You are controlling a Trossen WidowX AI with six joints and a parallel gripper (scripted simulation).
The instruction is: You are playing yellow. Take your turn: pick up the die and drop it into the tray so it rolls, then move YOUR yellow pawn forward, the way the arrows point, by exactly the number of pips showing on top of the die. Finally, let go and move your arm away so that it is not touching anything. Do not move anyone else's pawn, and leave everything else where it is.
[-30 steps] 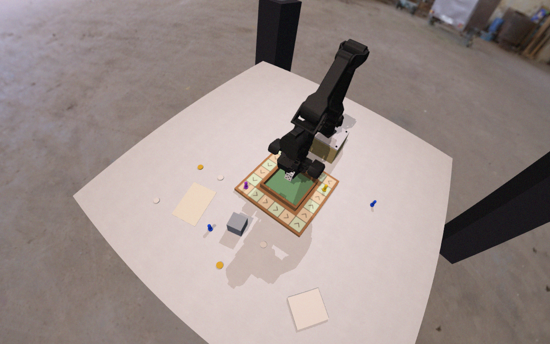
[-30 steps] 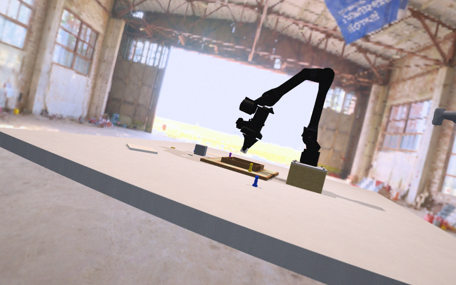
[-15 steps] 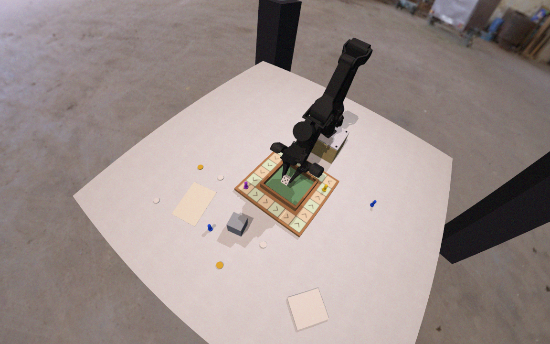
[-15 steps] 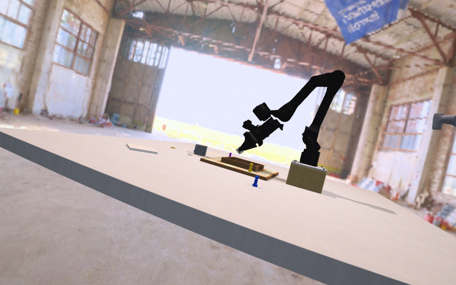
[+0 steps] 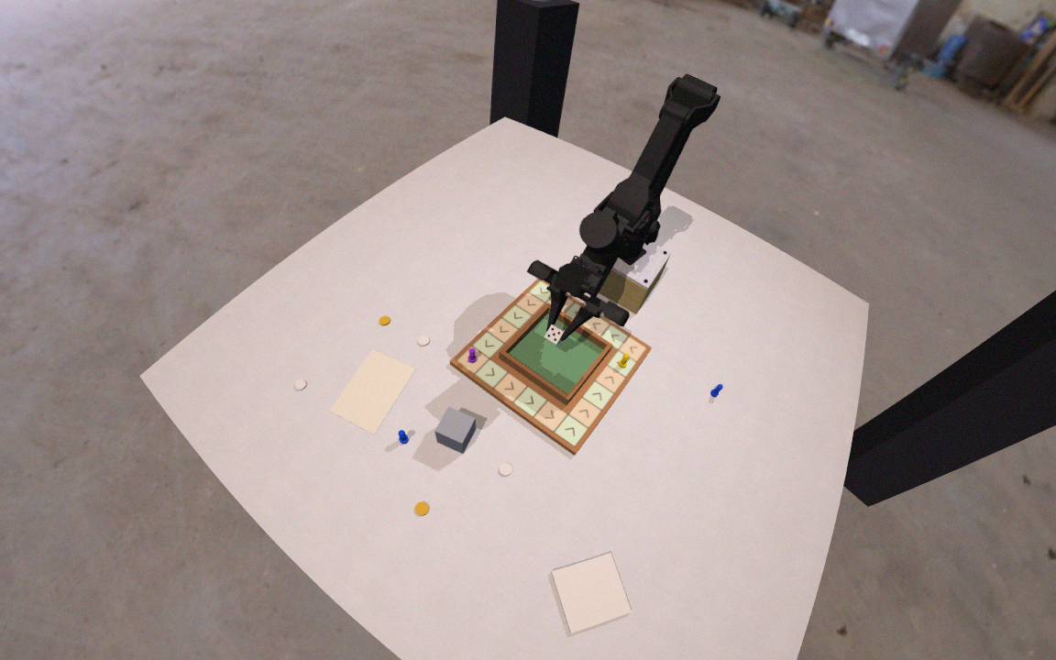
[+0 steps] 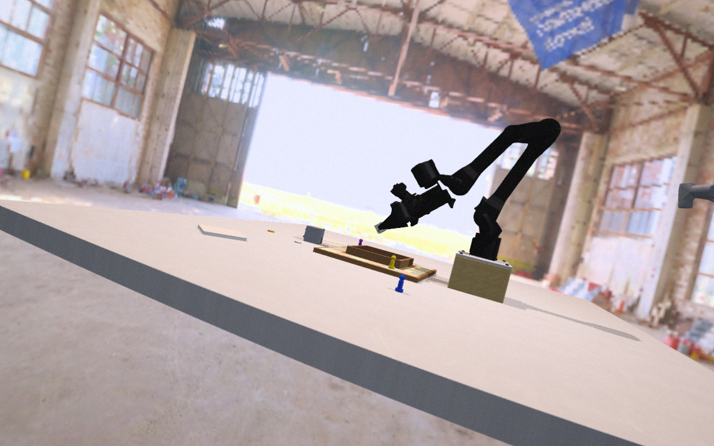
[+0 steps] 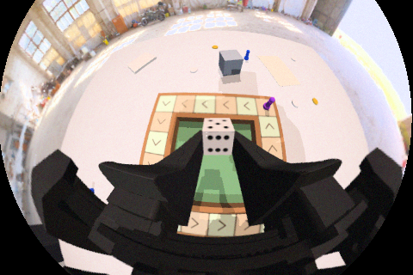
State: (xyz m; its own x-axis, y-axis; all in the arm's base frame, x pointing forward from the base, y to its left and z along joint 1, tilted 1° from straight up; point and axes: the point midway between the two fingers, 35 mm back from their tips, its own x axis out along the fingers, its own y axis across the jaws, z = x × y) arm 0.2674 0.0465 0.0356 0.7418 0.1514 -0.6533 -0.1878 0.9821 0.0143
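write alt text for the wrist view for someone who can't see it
The hand grips a white die between its two black fingers, held above the green tray at the centre of the square game board. A purple pawn stands on the board's far right corner, with a grey cube on the table beyond.
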